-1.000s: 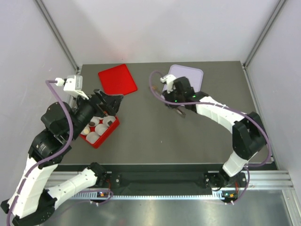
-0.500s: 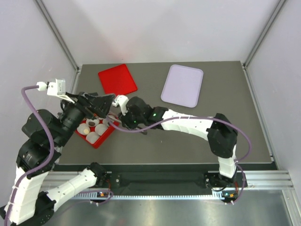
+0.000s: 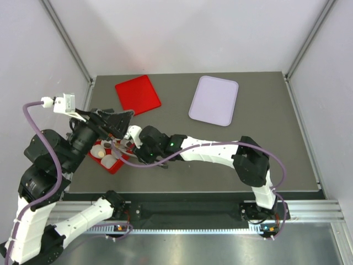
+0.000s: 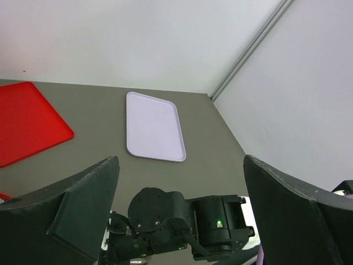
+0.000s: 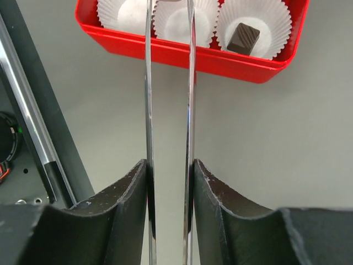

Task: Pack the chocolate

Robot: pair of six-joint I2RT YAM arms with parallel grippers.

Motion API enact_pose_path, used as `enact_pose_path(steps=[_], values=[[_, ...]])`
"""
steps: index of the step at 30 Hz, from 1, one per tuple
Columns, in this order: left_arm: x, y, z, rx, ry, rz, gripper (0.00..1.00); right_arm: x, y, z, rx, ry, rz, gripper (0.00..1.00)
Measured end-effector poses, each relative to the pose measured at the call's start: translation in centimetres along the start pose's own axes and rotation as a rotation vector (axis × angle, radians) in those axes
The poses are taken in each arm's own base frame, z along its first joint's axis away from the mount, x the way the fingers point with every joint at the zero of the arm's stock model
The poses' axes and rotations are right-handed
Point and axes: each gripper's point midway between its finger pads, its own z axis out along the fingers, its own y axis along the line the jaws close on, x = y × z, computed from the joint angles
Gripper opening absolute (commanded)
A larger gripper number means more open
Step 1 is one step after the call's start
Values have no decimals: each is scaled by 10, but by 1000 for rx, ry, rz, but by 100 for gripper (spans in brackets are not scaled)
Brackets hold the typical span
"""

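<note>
A red box point(image 5: 182, 55) holds white paper cups; one cup has a dark chocolate point(image 5: 243, 37) in it. My right gripper point(image 5: 170, 165) is shut on thin metal tweezers point(image 5: 148, 99), whose blades reach over the box's near wall. A sliver of brown shows between the blade tips at the frame's top edge. From above, the right gripper point(image 3: 138, 148) sits at the right side of the box point(image 3: 115, 167). My left gripper point(image 3: 118, 118) hovers above the box, open with nothing in it. In the left wrist view, the left gripper point(image 4: 181, 160) looks down on the right arm's wrist point(image 4: 182, 226).
A flat red lid point(image 3: 137, 94) lies at the back left, and a lavender tray point(image 3: 214, 100) at the back right. Both also show in the left wrist view: lid point(image 4: 25, 121), tray point(image 4: 153, 134). The table's front rail point(image 5: 33, 127) runs in front of the box.
My right arm has swung from the lavender tray across the table to the red box, tweezers in hand. The left arm drew back slightly to the left, staying open.
</note>
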Motion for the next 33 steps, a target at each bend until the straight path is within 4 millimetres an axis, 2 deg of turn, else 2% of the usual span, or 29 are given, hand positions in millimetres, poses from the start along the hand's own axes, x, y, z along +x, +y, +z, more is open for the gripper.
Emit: enact_pose_path(steps=[7,17,33], values=[[-1,1,-1,-3,-4,-1,99,3,3,3,-1,17,-1,37],[-1,1,-1,-6,-6,-4,99,20,2,12,34,67,-17,39],[-1,1,-1,-6,-7,-5,99,9,-2,9,72,51,-36,41]])
